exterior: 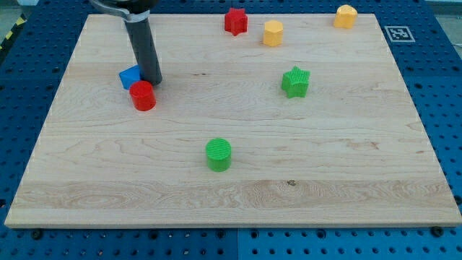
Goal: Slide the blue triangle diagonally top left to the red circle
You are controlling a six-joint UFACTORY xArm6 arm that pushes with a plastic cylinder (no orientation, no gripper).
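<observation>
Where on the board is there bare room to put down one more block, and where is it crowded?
The widest bare patch is the view's bottom right, below the green star and right of the green cylinder. The bottom-left corner, below the red cylinder, is also bare. It is crowded at upper left: my tip touches the blue triangle beside the red cylinder.

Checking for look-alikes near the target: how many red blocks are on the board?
2. The red circle sits at the view's left, beside the blue triangle and my tip. The red star is at the top centre. None seems hidden.
</observation>
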